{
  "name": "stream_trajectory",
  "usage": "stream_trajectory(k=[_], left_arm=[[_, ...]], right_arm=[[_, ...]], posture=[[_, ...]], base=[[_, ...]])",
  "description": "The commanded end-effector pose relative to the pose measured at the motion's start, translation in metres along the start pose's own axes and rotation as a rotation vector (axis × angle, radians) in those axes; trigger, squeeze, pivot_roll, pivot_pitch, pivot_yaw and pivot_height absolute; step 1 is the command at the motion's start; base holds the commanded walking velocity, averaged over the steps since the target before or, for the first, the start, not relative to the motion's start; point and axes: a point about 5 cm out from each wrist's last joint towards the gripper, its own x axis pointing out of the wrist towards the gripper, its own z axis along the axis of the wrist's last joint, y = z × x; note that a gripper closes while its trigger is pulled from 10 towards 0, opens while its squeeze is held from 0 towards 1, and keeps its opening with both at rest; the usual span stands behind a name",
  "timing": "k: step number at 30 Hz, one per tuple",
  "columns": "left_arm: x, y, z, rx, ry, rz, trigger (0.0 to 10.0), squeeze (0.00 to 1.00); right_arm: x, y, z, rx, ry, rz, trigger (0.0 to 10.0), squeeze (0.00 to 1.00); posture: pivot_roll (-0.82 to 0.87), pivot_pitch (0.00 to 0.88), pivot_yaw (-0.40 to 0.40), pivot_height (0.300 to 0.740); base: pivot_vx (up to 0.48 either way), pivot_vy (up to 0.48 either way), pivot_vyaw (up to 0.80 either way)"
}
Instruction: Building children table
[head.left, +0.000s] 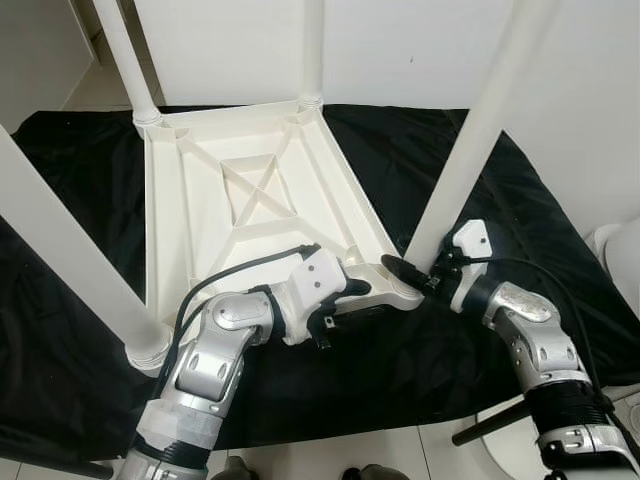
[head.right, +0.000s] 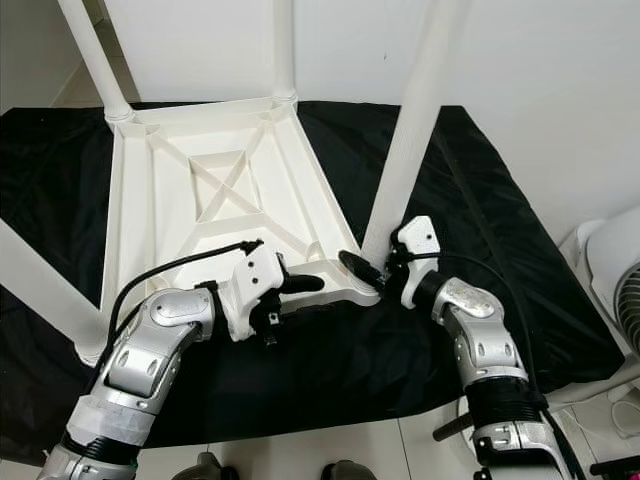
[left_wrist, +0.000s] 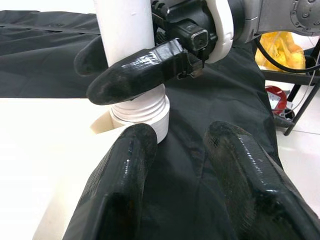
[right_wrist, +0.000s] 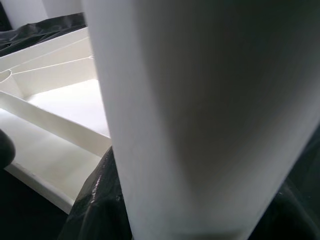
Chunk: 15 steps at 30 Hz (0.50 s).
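Tabletop (head.left: 250, 215), upside down on black cloth (head.left: 440, 180), fills the frame's centre. Right gripper (head.left: 418, 275) clenches the near-right leg (head.left: 470, 150) at its base. Left gripper (head.left: 375, 300), jaws released, rests at that corner.

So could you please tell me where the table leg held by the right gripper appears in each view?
Left eye: table leg, right of centre, leaning.
Right eye: just right of centre.
Left wrist: upper left, threaded base.
Right wrist: close up, across the middle.
Shared landmark: the upturned tabletop.

Head cameras downward, wrist cameras close
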Motion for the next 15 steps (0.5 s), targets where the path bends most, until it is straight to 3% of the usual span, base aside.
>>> stream_trajectory(k=[1, 2, 3, 9, 10, 12, 14, 15], left_arm=[[0.0, 0.006, 0.0, -0.005, -0.003, 0.138, 10.0, 0.0], [0.001, 0.006, 0.0, -0.007, -0.004, 0.137, 10.0, 0.0], [0.001, 0.007, 0.0, -0.007, -0.004, 0.137, 10.0, 0.0], [0.001, 0.008, 0.0, -0.006, -0.005, 0.137, 10.0, 0.0], [0.001, 0.008, 0.001, -0.006, -0.007, 0.137, 10.0, 0.0], [0.001, 0.008, 0.001, -0.006, -0.007, 0.137, 10.0, 0.0], [0.001, 0.007, 0.0, -0.008, -0.007, 0.136, 10.0, 0.0], [0.001, 0.007, 0.0, -0.008, -0.007, 0.136, 10.0, 0.0]], right_arm=[[-0.001, 0.001, -0.006, 0.02, 0.015, 0.004, 0.0, 0.0], [-0.002, 0.0, -0.007, 0.017, 0.018, -0.009, 0.0, 0.0], [-0.003, 0.0, -0.007, 0.02, 0.012, -0.03, 10.0, 0.0], [-0.001, -0.001, -0.004, 0.037, -0.02, -0.112, 10.0, 0.0], [0.002, -0.003, -0.002, 0.053, -0.019, -0.229, 10.0, 0.0], [0.003, -0.003, -0.001, 0.057, -0.016, -0.254, 10.0, 0.0], [0.007, 0.004, 0.006, 0.142, -0.09, -0.308, 10.0, 0.0], [0.007, 0.004, 0.006, 0.142, -0.09, -0.308, 10.0, 0.0]], posture=[[-0.1, 0.046, -0.009, 0.74], [-0.1, 0.047, -0.008, 0.74], [-0.1, 0.051, -0.007, 0.74], [-0.11, 0.054, -0.009, 0.74], [-0.11, 0.056, -0.009, 0.74], [-0.11, 0.056, -0.009, 0.74], [-0.11, 0.059, -0.009, 0.74], [-0.11, 0.059, -0.009, 0.74]], base=[[0.0, 0.0, 0.0], [0.0, 0.0, 0.0], [0.0, 0.0, 0.0], [0.0, 0.0, 0.0], [0.0, 0.0, 0.0], [0.0, 0.0, 0.0], [0.0, 0.0, 0.0], [0.0, 0.0, 0.0]])
